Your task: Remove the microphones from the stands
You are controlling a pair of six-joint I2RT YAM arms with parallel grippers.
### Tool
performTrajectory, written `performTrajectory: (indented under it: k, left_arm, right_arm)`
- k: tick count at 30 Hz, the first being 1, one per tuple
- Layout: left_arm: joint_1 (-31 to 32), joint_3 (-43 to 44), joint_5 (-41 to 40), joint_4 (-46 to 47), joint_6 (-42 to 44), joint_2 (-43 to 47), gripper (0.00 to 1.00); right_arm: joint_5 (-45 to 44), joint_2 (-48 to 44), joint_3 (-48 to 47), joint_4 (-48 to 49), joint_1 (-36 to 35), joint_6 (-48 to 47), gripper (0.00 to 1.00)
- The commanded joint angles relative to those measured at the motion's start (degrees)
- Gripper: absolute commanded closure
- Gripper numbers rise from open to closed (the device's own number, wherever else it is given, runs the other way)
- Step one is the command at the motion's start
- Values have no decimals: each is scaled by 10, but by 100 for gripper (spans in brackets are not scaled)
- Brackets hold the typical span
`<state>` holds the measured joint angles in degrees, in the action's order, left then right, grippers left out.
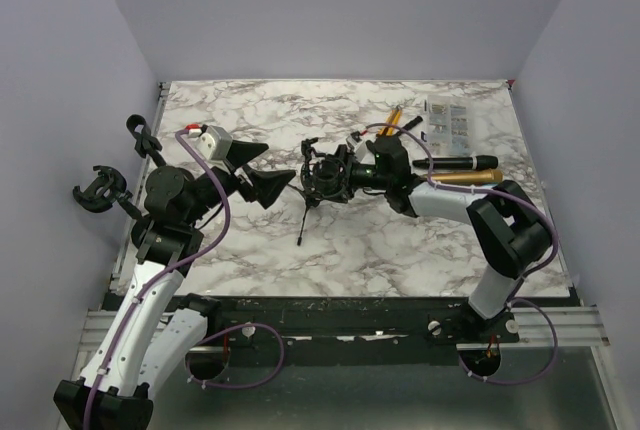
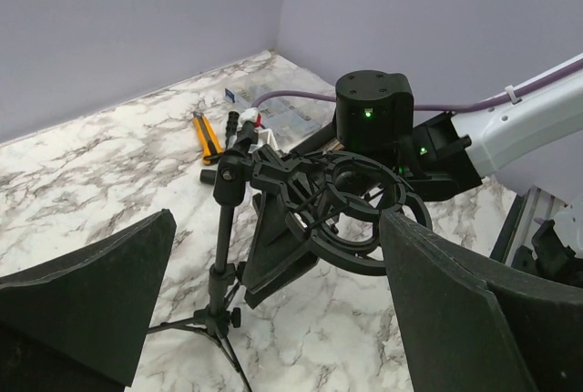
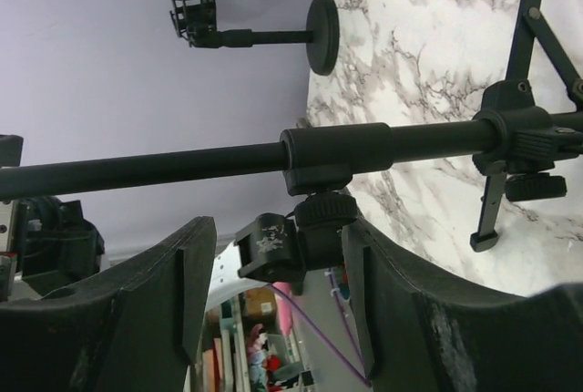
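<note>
Marble tabletop [image 1: 400,240], stand [image 1: 312,190] partly hidden

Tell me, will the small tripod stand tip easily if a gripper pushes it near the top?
Probably yes: the stand is a thin pole on short legs, with the bulky shock mount high up, so it looks top-heavy. It seems rigid, so a push would likely topple it whole.

Odds and ends on a white marble counter with grey veins [image 1: 380,250], set between pale lilac walls [image 1: 330,10].
A yellow-and-black utility knife [image 1: 393,117] lies near the far edge, just beside a clear plastic packet with a printed card [image 1: 447,122] toward the far right corner. At the left edge stand two black cage-shaped clip holders on short rods, the farther holder [image 1: 143,137] and the nearer holder [image 1: 100,190], well apart from the knife.
</note>
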<state>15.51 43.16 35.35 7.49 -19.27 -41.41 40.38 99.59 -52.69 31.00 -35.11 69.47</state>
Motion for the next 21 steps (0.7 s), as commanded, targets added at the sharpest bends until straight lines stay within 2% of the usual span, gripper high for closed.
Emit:
performTrajectory:
  k: [1,5,8,14,21]
  left_arm:
    - [2,-3,0,4,4,1,3]
    - [3,-3,3,6,0,0,3]
    - [4,-4,3,7,0,1,2]
    - [4,-4,2,5,1,0,3]
    - [5,-4,2,5,0,-3,2]
  right_arm:
    - [29,8,18,80,8,47,37]
    - [19,9,42,104,22,64,36]
    - [23,19,58,139,32,84,41]
    - [22,37,56,157,34,89,42]
    - [26,63,40,181,34,104,49]
